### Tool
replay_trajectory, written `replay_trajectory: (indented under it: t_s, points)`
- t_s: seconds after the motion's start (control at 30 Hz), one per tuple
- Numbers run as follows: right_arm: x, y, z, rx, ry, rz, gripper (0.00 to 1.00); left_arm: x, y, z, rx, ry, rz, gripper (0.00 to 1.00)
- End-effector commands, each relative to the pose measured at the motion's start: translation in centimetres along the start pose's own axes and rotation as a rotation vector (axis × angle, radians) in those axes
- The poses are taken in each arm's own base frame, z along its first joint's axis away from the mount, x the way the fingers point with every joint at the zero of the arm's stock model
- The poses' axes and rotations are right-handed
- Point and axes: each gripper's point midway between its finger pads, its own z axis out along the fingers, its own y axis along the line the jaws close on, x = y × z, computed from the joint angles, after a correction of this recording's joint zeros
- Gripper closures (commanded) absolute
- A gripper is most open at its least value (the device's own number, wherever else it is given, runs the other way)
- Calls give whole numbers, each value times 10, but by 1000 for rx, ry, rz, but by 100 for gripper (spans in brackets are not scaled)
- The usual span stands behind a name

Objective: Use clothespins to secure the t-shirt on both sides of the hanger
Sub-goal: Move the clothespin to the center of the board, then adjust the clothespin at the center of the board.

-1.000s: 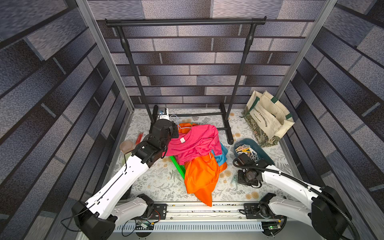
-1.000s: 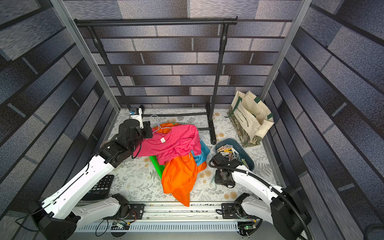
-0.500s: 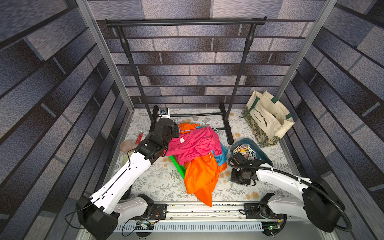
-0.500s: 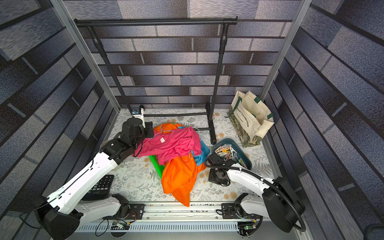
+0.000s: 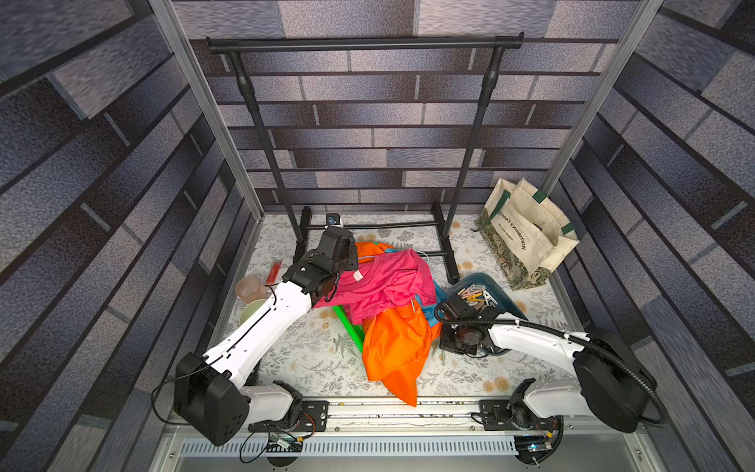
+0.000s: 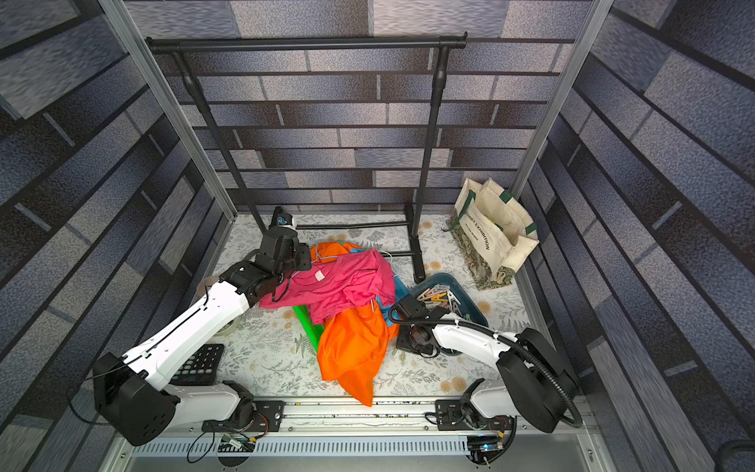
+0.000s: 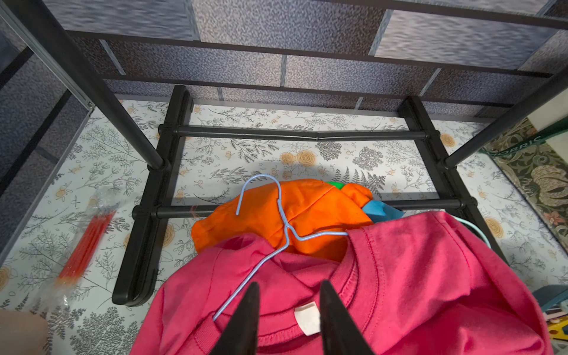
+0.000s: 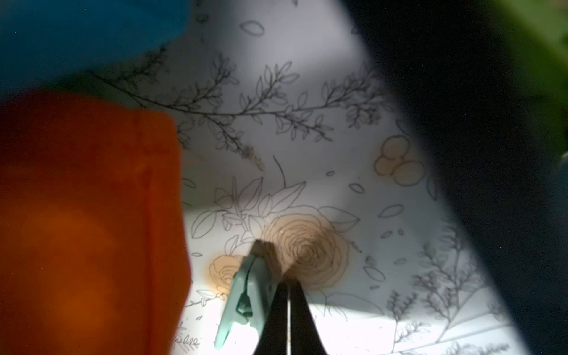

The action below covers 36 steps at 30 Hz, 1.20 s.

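A pink t-shirt (image 5: 384,286) (image 7: 399,292) lies crumpled on the table over other clothes. A light blue wire hanger (image 7: 284,215) runs in through its collar, hook on the orange cloth behind. My left gripper (image 7: 289,287) is open well above the collar, its fingers either side of the white label, with nothing between them. Several pastel clothespins (image 5: 476,295) (image 6: 439,295) fill a blue bin (image 5: 508,300). My right gripper (image 8: 289,281) is low over the table beside the bin, jaws shut on nothing. A mint clothespin (image 8: 246,295) lies against its finger.
An orange garment (image 5: 392,347) (image 8: 86,215), a blue one (image 5: 434,310) and a green hanger (image 5: 347,327) lie under the pink shirt. A black clothes rack (image 5: 363,43) stands behind. A tote bag (image 5: 527,241) sits back right. Cups (image 5: 249,288), a red packet (image 5: 274,269) and a calculator (image 6: 196,363) are on the left.
My left gripper's jaws have parted above the pink shirt's collar. My right arm has moved from the bin toward the orange garment.
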Motion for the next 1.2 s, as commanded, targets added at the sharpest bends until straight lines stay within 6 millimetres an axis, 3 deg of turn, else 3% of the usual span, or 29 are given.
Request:
replay_trajectory:
  t_s: [0.0, 0.33, 0.53, 0.67, 0.73, 0.8, 0.83, 0.9, 1.07, 1.17]
  points:
    - [8, -23, -1, 111, 34, -28, 80, -15, -2, -9, 17, -32, -15, 52]
    - [-36, -65, -37, 147, -78, 29, 70, -16, -5, -19, 55, -45, -17, 37]
    - [-71, -69, -45, 131, -110, 36, 65, -15, -3, -23, 55, -49, -24, 32]
    - [-86, -55, -50, 90, -107, 6, 64, -12, 0, -26, 52, -48, -23, 32]
    - [-83, -44, -52, 26, -94, -2, 71, -12, 3, -28, 39, -53, -21, 36]
    - [-72, -36, -55, -43, -89, 27, 94, -13, 9, -31, 17, -64, -20, 45]
    - [-65, -34, -55, -70, -83, 39, 99, -14, 11, -32, 10, -69, -23, 49]
    - [-48, -23, -59, -124, -89, 28, 100, -15, 16, -33, -6, -77, -34, 52]
    - [-4, -9, -56, -116, -46, -15, 96, -20, 20, -30, -9, -83, -55, 49]
    - [16, 4, -47, -163, -21, -8, 100, -22, 17, -28, 1, -80, -59, 59]
